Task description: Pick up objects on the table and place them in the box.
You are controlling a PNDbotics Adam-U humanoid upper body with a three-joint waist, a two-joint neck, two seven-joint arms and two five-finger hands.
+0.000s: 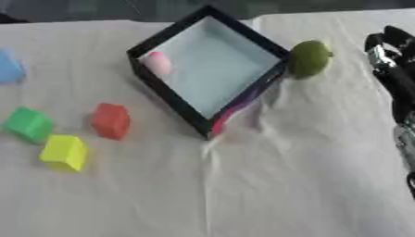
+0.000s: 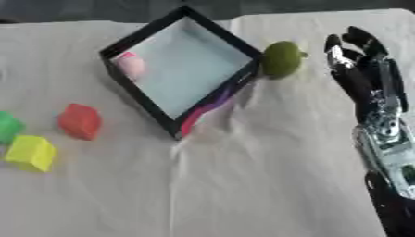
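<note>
Beside the box (image 2: 243, 51): green fruit (image 2: 281, 59), round; we judge it roll-prone, grasp across the middle.
Right hand (image 2: 369, 78): fingers curved, empty.

Both views look down from my head onto the table (image 1: 284, 185), facing forward, far edge at top. Left eye frames further left: blue object (image 1: 8, 67) at its left edge, only part of my right hand (image 1: 393, 60) at its right. Right eye shows the full right hand. Shared: box (image 2: 174, 69), olive-green fruit (image 2: 281, 59), red block (image 2: 79, 121), yellow block (image 2: 31, 152), green block (image 1: 28, 124).
</note>
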